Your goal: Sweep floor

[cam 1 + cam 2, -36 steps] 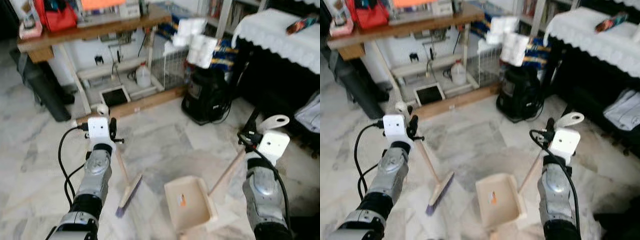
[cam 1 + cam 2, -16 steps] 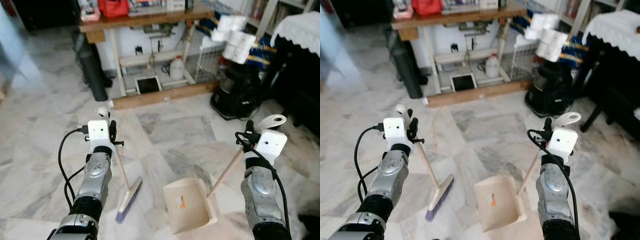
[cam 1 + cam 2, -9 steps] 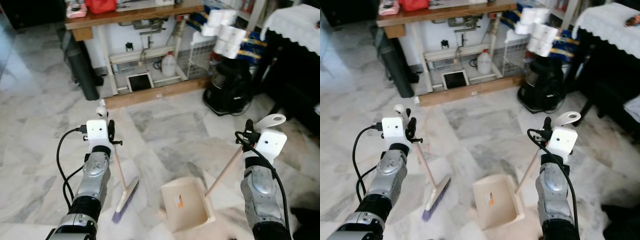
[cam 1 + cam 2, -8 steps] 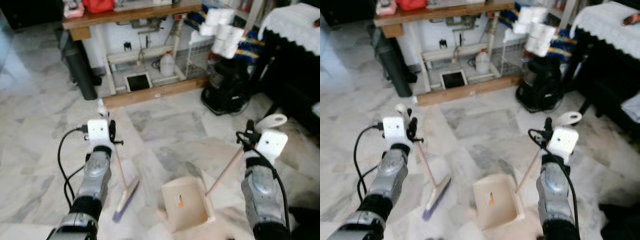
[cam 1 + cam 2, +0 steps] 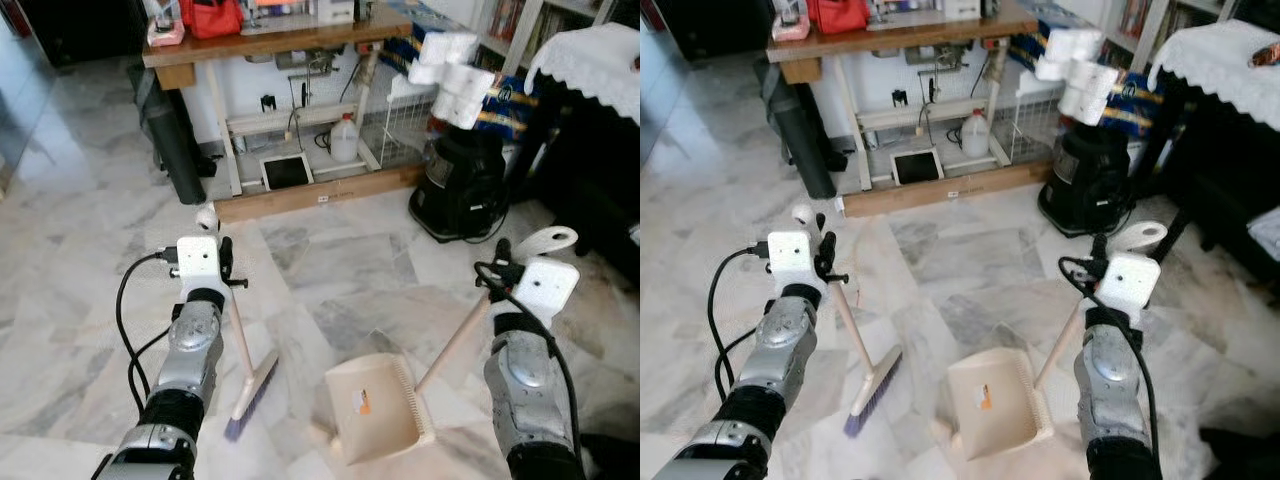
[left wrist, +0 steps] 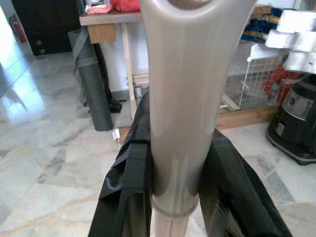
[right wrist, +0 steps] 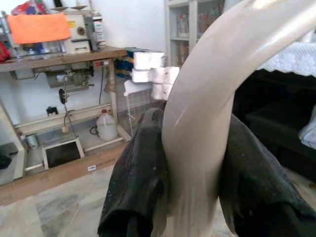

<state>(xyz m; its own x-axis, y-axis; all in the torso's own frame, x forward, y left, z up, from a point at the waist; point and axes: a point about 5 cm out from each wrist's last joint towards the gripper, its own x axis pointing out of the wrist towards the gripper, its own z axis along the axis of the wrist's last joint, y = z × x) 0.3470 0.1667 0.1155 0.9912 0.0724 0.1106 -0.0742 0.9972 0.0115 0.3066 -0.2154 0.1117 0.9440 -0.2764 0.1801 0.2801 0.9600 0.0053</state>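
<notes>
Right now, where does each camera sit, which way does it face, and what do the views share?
Left and right eye views: on the head, facing forward and down at the marble floor; both arms show, left gripper holding the broom, right gripper holding the dustpan.
Left wrist view: along its fingers, clamped on the broom handle.
Right wrist view: along its fingers, clamped on the dustpan handle.
Shared: all show the wooden table and the paper rolls.

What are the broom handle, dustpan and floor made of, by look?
Broom handle: pale shaft, wood or plastic, unclear; its grip in the left pincer is glossy moulded plastic. Dustpan: cream plastic, matte, with a moulded comb edge; held by the right pincer. Floor: polished marble-look tile, grey veining, reflective.
</notes>
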